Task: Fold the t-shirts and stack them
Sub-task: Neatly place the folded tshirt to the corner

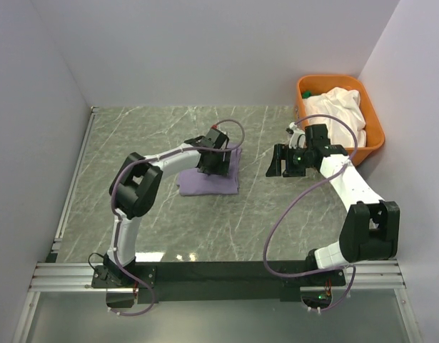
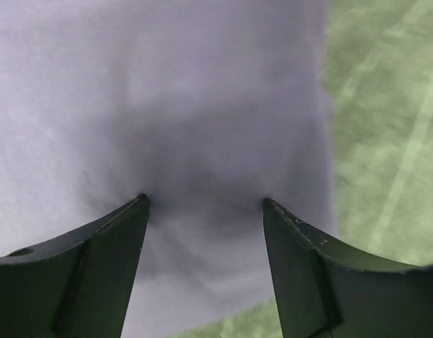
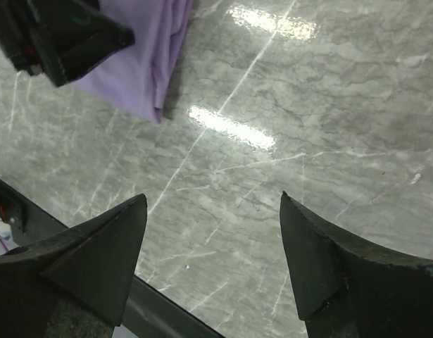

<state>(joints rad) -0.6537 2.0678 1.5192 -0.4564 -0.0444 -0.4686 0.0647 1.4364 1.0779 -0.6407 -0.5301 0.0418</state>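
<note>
On the table the folded lavender t-shirt lies mid-table, while the white t-shirt sits heaped in the orange tub at the far right. The left tool presses spread-open into the lavender cloth, gripping nothing; the right tool hangs released above bare table. If the left tool lifts away with cloth snagged on a fingertip, the fold could likely pull apart.

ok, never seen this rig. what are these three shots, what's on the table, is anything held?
Two robot arms are bolted at the table's near edge. The wide shot comes from a fixed camera above and behind them; the two close-ups come from cameras on each wrist, with dark fingers at the bottom. The left gripper is open, low over a folded lavender shirt, not clamping it. The right gripper is open above bare marble, holding nothing. A white shirt sits in the orange tub at far right.
</note>
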